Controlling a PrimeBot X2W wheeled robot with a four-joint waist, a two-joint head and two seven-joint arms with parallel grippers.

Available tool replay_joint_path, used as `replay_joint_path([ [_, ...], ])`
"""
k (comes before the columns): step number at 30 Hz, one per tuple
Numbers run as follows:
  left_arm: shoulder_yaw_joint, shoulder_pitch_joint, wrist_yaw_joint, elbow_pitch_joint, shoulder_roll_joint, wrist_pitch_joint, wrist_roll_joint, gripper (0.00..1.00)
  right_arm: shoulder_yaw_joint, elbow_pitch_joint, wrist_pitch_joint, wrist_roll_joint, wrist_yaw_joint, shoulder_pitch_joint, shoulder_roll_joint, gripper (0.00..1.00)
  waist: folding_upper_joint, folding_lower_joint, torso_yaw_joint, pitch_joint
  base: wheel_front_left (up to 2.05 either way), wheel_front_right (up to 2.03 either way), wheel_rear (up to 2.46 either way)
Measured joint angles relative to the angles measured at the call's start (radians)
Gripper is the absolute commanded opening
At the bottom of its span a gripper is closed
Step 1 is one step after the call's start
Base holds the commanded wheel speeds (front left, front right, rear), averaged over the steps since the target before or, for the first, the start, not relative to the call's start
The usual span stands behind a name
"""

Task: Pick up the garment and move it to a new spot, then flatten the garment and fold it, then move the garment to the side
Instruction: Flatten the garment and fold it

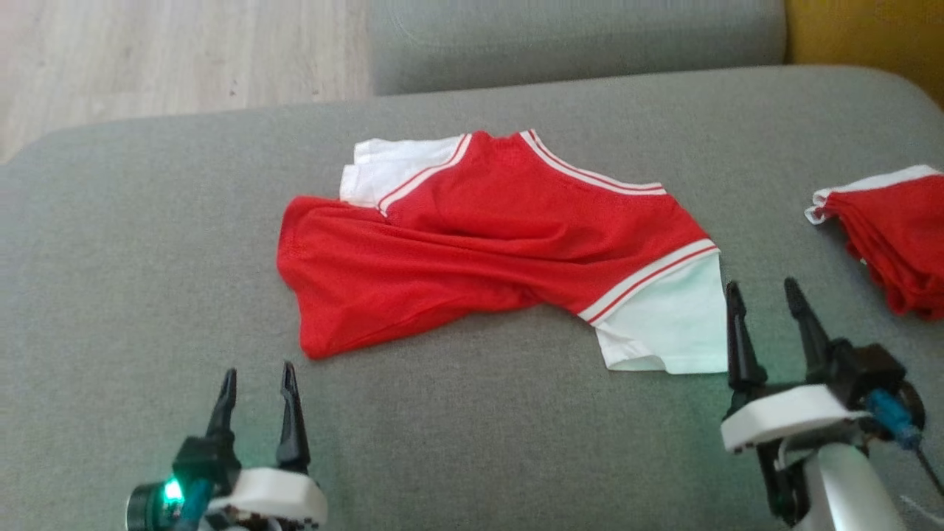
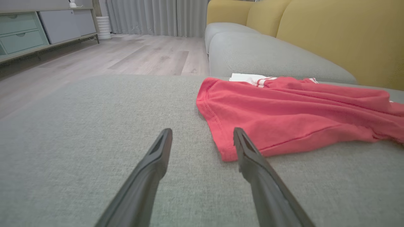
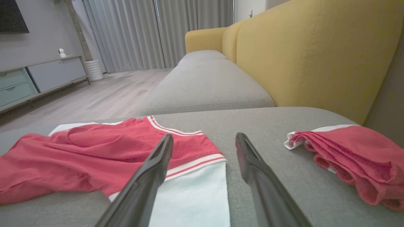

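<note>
A red garment (image 1: 487, 236) with white sleeves and white stripes lies rumpled and spread across the grey sofa cushion (image 1: 110, 280). My left gripper (image 1: 257, 377) is open just in front of its lower left hem, apart from the cloth; that red hem (image 2: 284, 116) lies right of the fingers in the left wrist view. My right gripper (image 1: 767, 291) is open at the right edge of the white sleeve (image 1: 675, 324), with nothing between its fingers. The same garment (image 3: 104, 154) spreads to the left in the right wrist view, with the left finger over the sleeve.
A second red and white garment (image 1: 896, 236) lies folded at the cushion's right edge, also seen as a folded pile (image 3: 350, 154). Yellow backrest (image 3: 300, 56) runs along the right. Another grey seat cushion (image 1: 575, 37) lies beyond, and wooden floor (image 1: 147, 51) at far left.
</note>
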Motion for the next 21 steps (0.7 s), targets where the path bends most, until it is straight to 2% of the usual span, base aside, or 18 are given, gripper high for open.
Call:
replay_joint_path([
  [9, 0.001, 0.062, 0.0, 0.001, 0.002, 0.0, 0.045, 1.0, 0.081, 0.1, 0.0, -0.019, 0.0, 0.054, 0.0, 1.0, 0.0, 0.0001, 0.028, -0.049, 0.0, 0.0, 0.0],
  [19, 0.003, 0.076, -0.001, 0.001, 0.002, 0.0, 0.046, 1.0, 0.109, 0.115, 0.0, -0.008, 0.0, 0.055, 0.0, 1.0, 0.0, 0.0002, 0.033, -0.052, 0.0, 0.0, 0.0],
  [21, 0.003, 0.076, -0.015, 0.001, 0.002, 0.0, 0.022, 1.0, 0.114, 0.115, 0.0, -0.005, 0.0, 0.055, 0.0, 1.0, 0.0, 0.0002, 0.031, -0.046, 0.0, 0.0, 0.0],
])
